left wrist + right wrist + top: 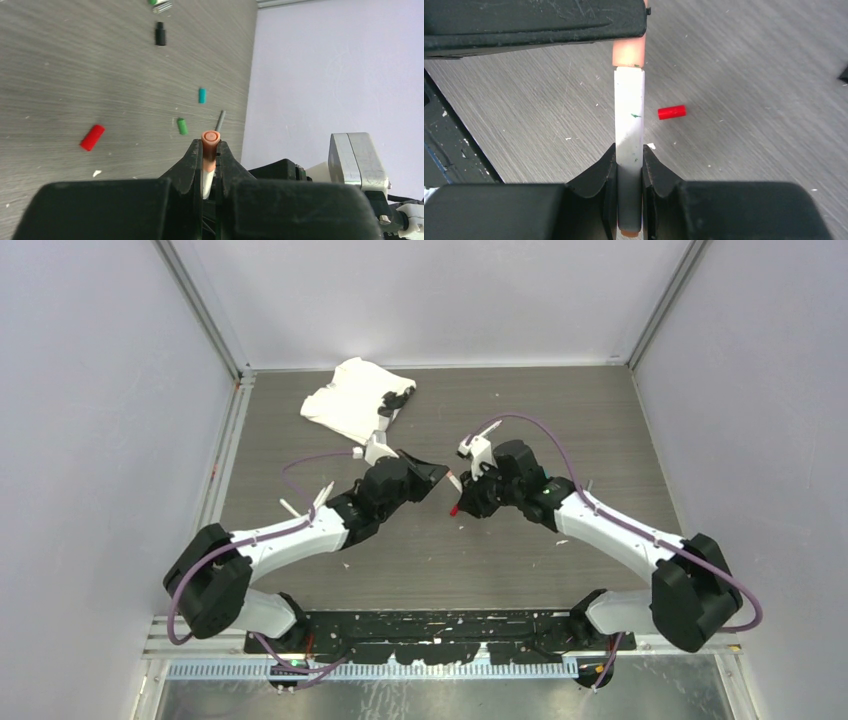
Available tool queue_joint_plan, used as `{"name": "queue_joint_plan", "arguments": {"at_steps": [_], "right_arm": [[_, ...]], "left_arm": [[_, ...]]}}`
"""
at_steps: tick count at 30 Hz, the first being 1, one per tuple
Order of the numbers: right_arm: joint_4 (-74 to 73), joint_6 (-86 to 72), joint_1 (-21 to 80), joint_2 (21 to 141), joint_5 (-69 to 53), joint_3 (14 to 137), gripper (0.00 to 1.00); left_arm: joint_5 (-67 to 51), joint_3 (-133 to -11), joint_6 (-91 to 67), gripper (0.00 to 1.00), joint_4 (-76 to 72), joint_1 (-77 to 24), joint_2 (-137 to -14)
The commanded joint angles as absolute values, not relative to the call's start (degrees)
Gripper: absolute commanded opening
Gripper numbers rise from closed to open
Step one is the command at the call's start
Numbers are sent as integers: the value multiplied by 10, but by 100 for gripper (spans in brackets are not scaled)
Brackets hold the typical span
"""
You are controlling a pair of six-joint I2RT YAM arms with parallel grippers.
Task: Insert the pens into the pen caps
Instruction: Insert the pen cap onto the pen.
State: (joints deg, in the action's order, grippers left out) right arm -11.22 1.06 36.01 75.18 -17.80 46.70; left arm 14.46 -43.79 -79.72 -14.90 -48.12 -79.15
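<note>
My left tool (209, 148) clamps the salmon cap (210, 138), my right tool (629, 151) the white pen (629, 112) by its barrel. Light, stiff, slick plastic, I judge: hold near the joint.

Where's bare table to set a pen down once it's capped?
Bare from above: the table between both forearms and the base rail, flecks only, and the back-right corner. Crowded: near the left gripper and right gripper, where red cap, green cap and teal cap lie; cloth back left; loose pens by the left arm.
</note>
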Motion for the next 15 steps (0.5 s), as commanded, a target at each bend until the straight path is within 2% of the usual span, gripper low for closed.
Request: {"name": "queue_joint_plan", "arguments": {"at_steps": [1, 12, 15], "right_arm": [[-10, 26, 348, 708, -193, 472, 1], [25, -47, 296, 653, -301, 461, 1], [27, -52, 294, 652, -308, 461, 1]], "left_arm": [[73, -476, -747, 5, -123, -515, -782], [89, -484, -688, 34, -97, -516, -728], [94, -483, -670, 39, -84, -516, -707]]}}
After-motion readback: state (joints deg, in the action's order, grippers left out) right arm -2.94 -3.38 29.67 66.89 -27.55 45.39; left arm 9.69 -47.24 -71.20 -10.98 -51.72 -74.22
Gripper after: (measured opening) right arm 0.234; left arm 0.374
